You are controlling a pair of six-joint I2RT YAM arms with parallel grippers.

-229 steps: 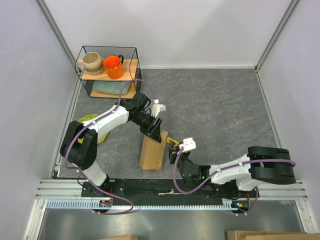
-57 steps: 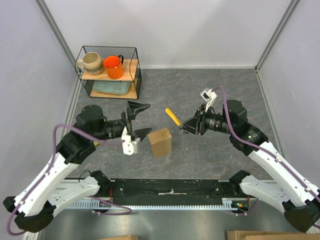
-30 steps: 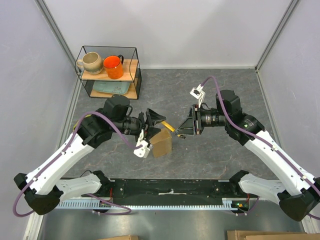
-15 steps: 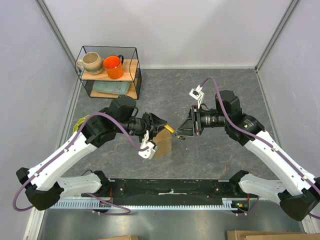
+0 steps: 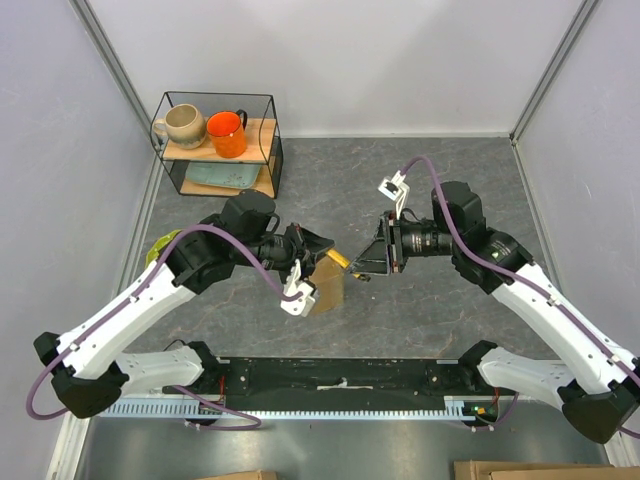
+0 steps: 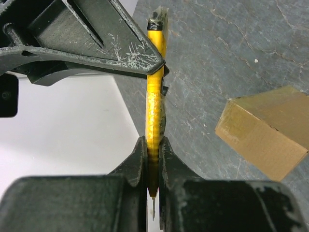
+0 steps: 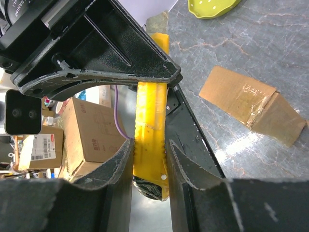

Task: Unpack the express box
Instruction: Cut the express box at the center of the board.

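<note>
The express box (image 5: 328, 291), small brown cardboard with clear tape, lies on the grey table; it also shows as the box (image 6: 263, 130) and the box (image 7: 246, 104). Above it a yellow utility knife (image 5: 343, 262) hangs in the air between both grippers. My left gripper (image 5: 324, 249) is shut on the knife's blade end (image 6: 152, 121), the thin blade tip poking out behind its fingers (image 6: 138, 159). My right gripper (image 5: 362, 264) is shut on the butt end of the knife (image 7: 152, 130). Neither gripper touches the box.
A wire shelf (image 5: 272, 150) at the back left carries a beige mug (image 5: 183, 125), an orange mug (image 5: 227, 133) and a pale tray below. A green plate (image 5: 160, 246) lies partly under my left arm, seen too as the plate (image 7: 212, 7). Walls enclose the table.
My left gripper has closed from half open onto the knife's blade end and moved well up. The right gripper has also moved well up, holding the knife. The box has turned and shifted a little to the back right.
</note>
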